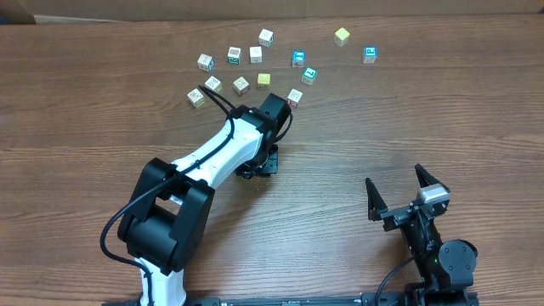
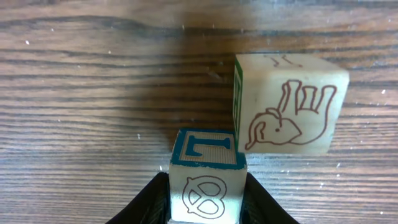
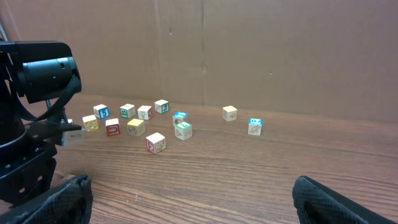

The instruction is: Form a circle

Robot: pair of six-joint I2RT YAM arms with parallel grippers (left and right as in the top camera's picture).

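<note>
Circle (image 1: 263, 79) of small cubes, upper centre of the overhead frame, with the left arm (image 1: 229, 144) reaching to its lower edge.

Left gripper (image 2: 208, 198) is starting to open around a teal cube (image 2: 208, 149), with a black finger (image 2: 152, 202) flush against each side. An elephant cube (image 2: 289, 102) stands just beside it, toward the upper right of the wrist view; whether the two touch I cannot tell. Right gripper (image 1: 395, 180) sits at lower right of the overhead frame, jaws spread wide with nothing between them. Two stray cubes (image 1: 342, 36) lie at upper right on the table (image 1: 442, 110), apart from the clump.
</note>
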